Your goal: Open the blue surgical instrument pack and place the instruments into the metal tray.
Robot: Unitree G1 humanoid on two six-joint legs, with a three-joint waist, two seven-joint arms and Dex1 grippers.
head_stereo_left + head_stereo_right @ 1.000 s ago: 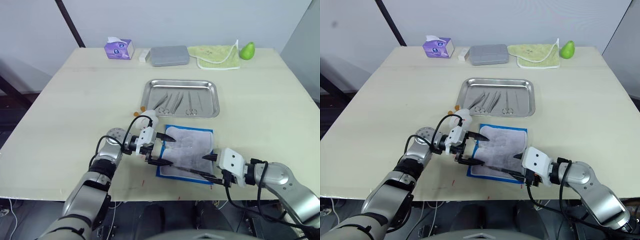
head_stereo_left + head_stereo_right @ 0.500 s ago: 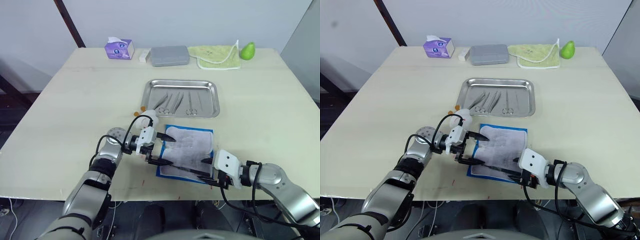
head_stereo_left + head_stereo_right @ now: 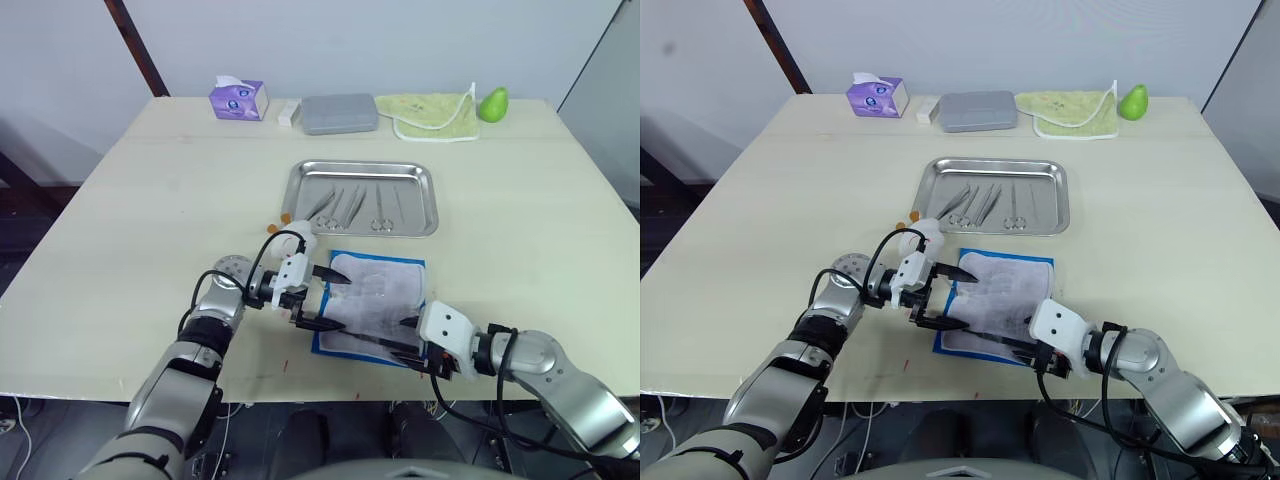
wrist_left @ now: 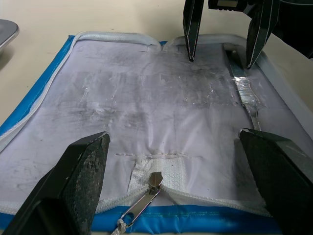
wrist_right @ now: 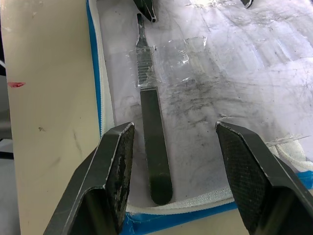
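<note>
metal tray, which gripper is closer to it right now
Left. The left gripper sits at the open blue pack's left edge, below the metal tray. The right gripper is at the pack's near edge, farther from the tray.

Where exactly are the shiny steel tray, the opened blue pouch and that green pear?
shiny steel tray [image 3: 431,200]: left eye view, right rim.
opened blue pouch [image 3: 385,290]: left eye view, pale lining.
green pear [image 3: 492,103]: left eye view, its middle.

bright-blue pack [image 3: 322,345] with grey-smudged white lining, shiny silver tray [image 3: 432,200], purple tissue box [image 3: 238,98], green pear [image 3: 492,103]
</note>
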